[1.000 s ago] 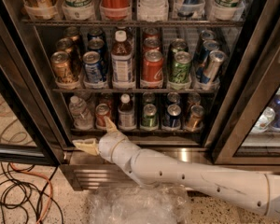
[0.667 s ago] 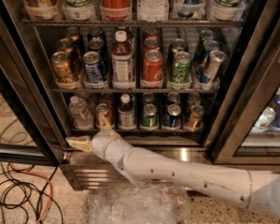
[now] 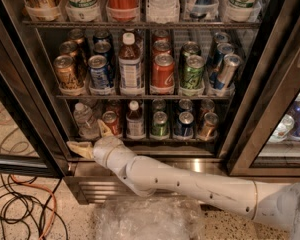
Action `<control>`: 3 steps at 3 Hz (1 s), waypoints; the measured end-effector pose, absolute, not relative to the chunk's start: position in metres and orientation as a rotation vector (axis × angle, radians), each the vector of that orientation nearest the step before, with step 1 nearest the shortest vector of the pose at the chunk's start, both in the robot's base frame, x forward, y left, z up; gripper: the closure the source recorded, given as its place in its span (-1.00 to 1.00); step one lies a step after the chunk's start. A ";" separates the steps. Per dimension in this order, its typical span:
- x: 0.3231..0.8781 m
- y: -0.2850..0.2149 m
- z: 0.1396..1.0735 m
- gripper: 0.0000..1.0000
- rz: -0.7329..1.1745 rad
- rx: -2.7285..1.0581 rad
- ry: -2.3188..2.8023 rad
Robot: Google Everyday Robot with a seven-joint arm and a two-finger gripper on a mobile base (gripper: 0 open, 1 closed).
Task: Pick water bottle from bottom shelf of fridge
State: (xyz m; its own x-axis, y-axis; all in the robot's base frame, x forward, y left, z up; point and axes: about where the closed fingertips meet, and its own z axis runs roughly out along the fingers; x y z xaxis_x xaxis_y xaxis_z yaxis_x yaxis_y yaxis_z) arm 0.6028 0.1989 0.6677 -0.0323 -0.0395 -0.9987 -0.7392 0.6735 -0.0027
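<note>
At the fridge's (image 3: 32,109) bottom shelf, gripper (image 3: 86,134) spread before the bottle (image 3: 85,120).
Nearest, the arm (image 3: 190,184) reaches left over the steel base (image 3: 85,186); the gripper sits at the shelf lip, its 2 fingers splayed, grasping nothing. Just behind it the bottle stands upright at the shelf's left end, beside a red can (image 3: 111,121). Probably light, thin-walled and slick, it would dent under a hard squeeze; the ribbed mid-body looks the safest hold.

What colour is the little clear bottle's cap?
Its cap is white, in the camera view. The claw is at the water bottle's base.
</note>
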 end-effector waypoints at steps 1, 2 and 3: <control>0.603 0.199 0.668 -0.55 0.635 -0.673 1.517; 0.604 0.213 0.667 -0.62 0.679 -0.678 1.497; 0.609 0.232 0.661 -0.68 0.715 -0.698 1.471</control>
